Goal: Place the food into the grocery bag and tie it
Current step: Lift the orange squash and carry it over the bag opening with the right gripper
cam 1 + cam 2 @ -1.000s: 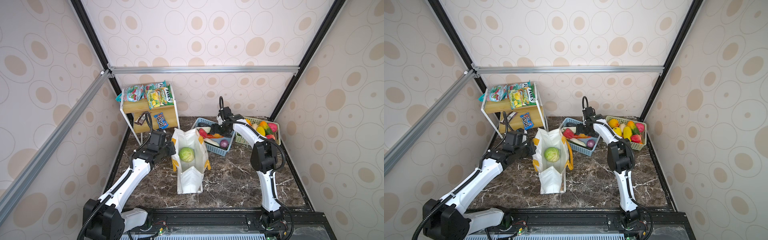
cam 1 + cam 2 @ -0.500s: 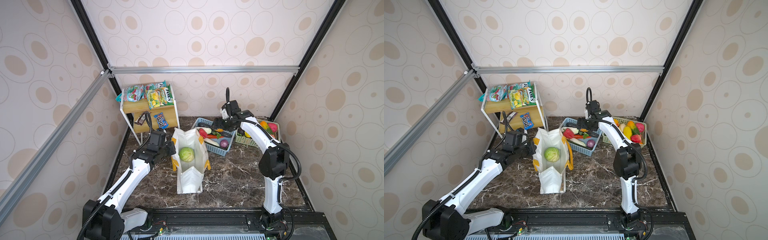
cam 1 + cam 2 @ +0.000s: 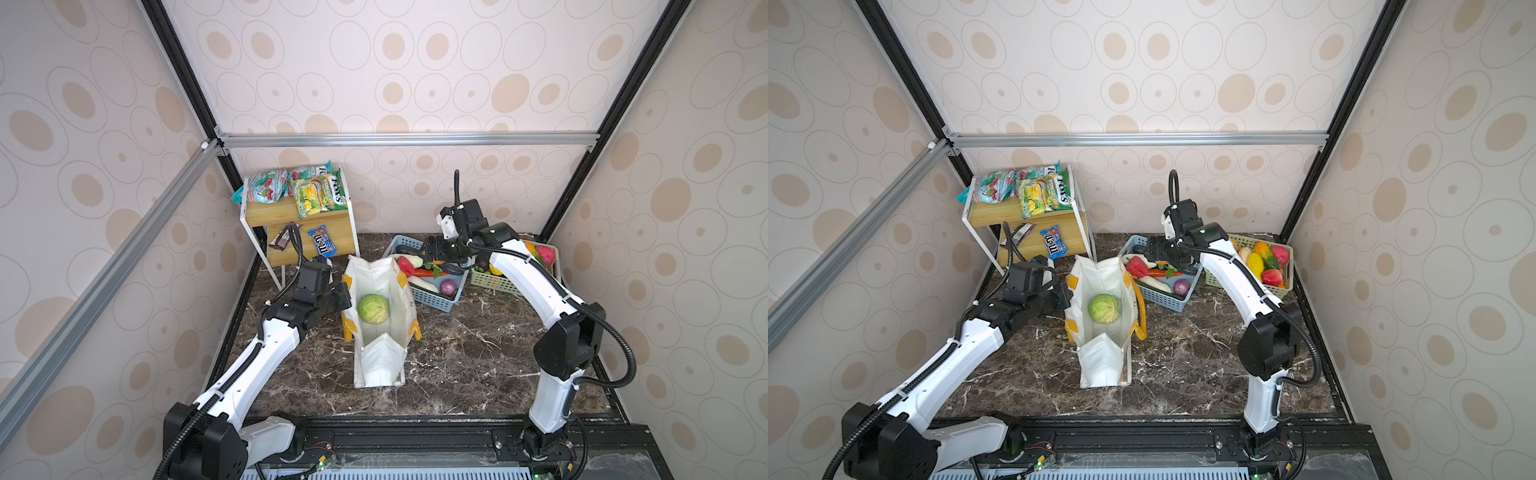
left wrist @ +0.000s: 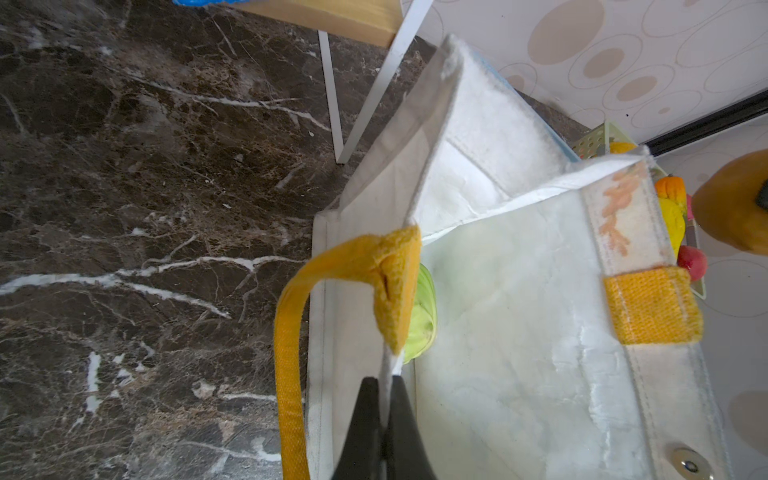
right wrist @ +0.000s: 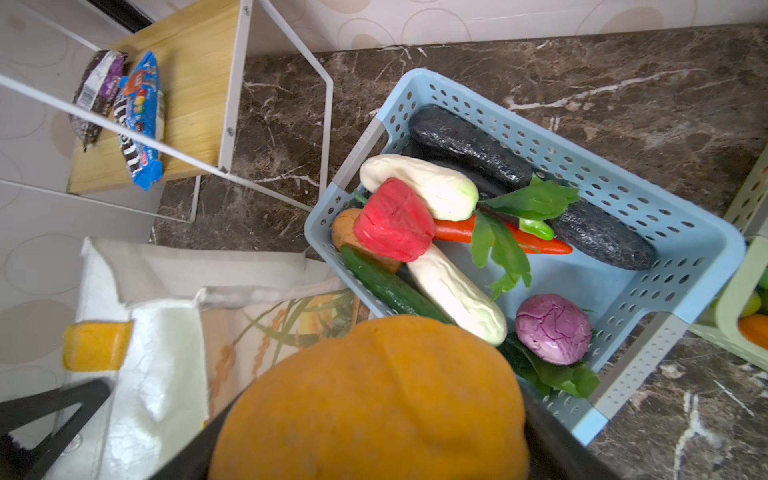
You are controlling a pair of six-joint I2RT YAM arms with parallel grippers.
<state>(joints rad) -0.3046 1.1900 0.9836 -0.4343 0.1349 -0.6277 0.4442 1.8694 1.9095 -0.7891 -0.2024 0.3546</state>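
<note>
Looking down on a dark brown marble tabletop (image 3: 469, 353), veined in white. Over at the back, spotting a blue lattice basket (image 3: 434, 299), set at an angle. Tucked just beside it, toward the right corner: a pale green lattice basket (image 3: 496, 283). Back left, picking out a two-tier wooden shelf rack (image 3: 274, 212) on a white metal frame, standing close to the wall. Higher up, catching an aluminium crossbar (image 3: 407, 139) running along the back wall, meeting black corner posts (image 3: 183, 68). All round, taking in cream wallpaper (image 3: 415, 62) dotted with tan ovals. Along the near edge, noting a black rail (image 3: 415, 436).
</note>
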